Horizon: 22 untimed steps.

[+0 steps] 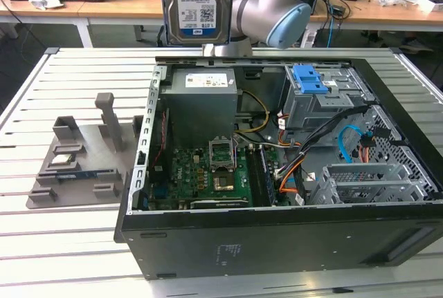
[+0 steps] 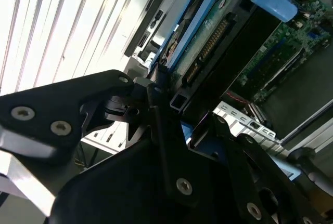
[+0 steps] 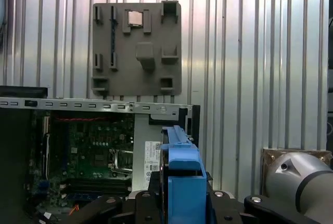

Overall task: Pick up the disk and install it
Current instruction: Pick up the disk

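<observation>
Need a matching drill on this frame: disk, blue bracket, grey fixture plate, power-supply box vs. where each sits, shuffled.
Things:
1. disk
2. blue bracket
3. grey fixture plate
4. power-supply box

Places:
A. on the slatted table, at the exterior view's left of the case
B. raised above the case's far edge
C. atop the drive bay
D. inside the case, next to the motherboard

Pairs: 1-B, 2-C, 3-A, 4-D

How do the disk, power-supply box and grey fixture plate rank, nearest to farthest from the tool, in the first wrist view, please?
1. Disk, in the tool.
2. Power-supply box, inside the case.
3. Grey fixture plate, outside the case.
</observation>
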Each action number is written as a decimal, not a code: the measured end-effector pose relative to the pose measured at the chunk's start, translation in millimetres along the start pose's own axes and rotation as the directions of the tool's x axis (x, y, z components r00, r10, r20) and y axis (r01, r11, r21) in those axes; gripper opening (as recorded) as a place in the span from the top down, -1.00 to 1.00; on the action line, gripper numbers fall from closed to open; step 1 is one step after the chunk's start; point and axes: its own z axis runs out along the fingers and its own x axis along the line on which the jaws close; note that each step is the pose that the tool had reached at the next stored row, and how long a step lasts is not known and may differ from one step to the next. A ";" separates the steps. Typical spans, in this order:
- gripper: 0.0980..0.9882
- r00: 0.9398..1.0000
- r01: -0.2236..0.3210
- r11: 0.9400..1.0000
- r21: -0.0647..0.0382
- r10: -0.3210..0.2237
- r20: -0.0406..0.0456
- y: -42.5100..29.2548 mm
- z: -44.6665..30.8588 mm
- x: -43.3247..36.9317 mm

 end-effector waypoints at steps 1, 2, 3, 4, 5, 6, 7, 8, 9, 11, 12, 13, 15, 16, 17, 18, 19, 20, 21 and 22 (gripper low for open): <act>0.40 1.000 0.000 1.000 0.000 0.000 0.000 -5.2 -0.1 0.2; 0.40 1.000 0.000 1.000 0.000 0.000 0.000 -10.7 -0.3 0.3; 0.40 1.000 0.000 1.000 0.000 0.000 0.000 -15.7 -0.4 0.4; 0.40 1.000 0.000 1.000 0.000 0.000 0.000 -18.5 -0.5 0.5; 0.40 1.000 0.000 1.000 0.000 0.000 0.000 -23.3 -0.7 0.6; 0.40 1.000 0.000 1.000 0.000 0.000 0.000 -29.0 -0.8 0.8; 0.40 1.000 0.000 1.000 0.000 0.000 0.000 -35.2 -1.0 0.9; 0.40 1.000 0.000 1.000 0.000 0.000 0.000 -40.2 -1.1 1.1; 0.40 1.000 0.000 1.000 0.000 0.000 0.000 -44.5 -1.3 1.2; 0.40 1.000 0.000 1.000 0.000 0.000 0.000 -50.5 -1.4 1.4; 0.40 1.000 0.000 1.000 0.000 0.000 0.000 -53.4 -1.5 1.4; 0.40 1.000 0.000 1.000 0.000 0.000 0.000 -55.4 -1.6 1.5; 0.40 1.000 0.000 1.000 0.000 0.000 0.000 -62.1 -1.7 1.6; 0.40 1.000 0.000 1.000 0.000 0.000 0.000 -64.4 -1.8 1.6; 0.40 1.000 0.000 1.000 0.000 0.000 0.000 -67.5 -1.9 1.7; 0.40 1.000 0.000 1.000 0.000 0.000 0.000 -70.1 -1.9 1.7; 0.40 1.000 0.000 1.000 0.000 0.000 0.000 -71.9 -2.0 1.7; 0.40 1.000 0.000 1.000 0.000 0.000 0.000 -74.6 -2.1 1.7; 0.40 1.000 0.000 1.000 0.000 0.000 0.000 -78.2 -2.2 1.7; 0.40 1.000 0.000 1.000 0.000 0.000 0.000 -79.9 -2.2 1.7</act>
